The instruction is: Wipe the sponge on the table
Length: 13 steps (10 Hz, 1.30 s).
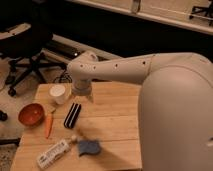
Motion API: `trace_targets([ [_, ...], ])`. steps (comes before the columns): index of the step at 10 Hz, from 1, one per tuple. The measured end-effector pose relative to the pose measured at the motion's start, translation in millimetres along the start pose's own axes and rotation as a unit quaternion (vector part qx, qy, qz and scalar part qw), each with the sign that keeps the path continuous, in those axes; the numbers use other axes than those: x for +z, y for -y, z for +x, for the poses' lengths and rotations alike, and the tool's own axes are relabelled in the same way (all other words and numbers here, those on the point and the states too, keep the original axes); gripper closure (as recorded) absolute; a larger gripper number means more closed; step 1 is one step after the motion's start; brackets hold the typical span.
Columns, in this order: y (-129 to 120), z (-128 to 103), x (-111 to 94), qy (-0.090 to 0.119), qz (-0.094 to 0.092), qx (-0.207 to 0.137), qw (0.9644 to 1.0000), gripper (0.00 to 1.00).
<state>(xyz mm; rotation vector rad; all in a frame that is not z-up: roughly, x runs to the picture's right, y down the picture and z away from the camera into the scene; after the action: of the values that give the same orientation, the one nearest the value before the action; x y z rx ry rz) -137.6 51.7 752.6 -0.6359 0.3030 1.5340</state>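
Sponge [89, 147] lies loose on the table [117, 117], nearer the camera than the black block [72, 115]. The gripper [82, 95] hangs spread and empty just beyond that block. This fits either an approach before wiping or a withdrawal after.

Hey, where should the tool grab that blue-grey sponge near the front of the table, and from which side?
Probably from straight above, pinching the sponge across its narrower width: it lies flat on the table, with the white tube close beside one end. The tool hangs open by the cup.
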Motion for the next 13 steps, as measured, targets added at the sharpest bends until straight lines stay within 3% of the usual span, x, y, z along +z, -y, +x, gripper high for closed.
trace_targets([
  [2, 0.1, 0.0, 0.0, 0.000, 0.000, -0.001, 1.0000, 0.20],
  [4, 6.0, 0.8, -1.1, 0.011, 0.006, -0.030, 0.9995, 0.20],
  [6, 22.4, 4.7, -3.9, 0.025, 0.019, -0.059, 0.9978, 0.20],
  [9, 45.8, 24.2, -7.3, 0.033, 0.030, -0.071, 0.9965, 0.20],
  [13, 53.8, 60.8, 5.6, 0.013, 0.047, -0.087, 0.9950, 0.20],
])
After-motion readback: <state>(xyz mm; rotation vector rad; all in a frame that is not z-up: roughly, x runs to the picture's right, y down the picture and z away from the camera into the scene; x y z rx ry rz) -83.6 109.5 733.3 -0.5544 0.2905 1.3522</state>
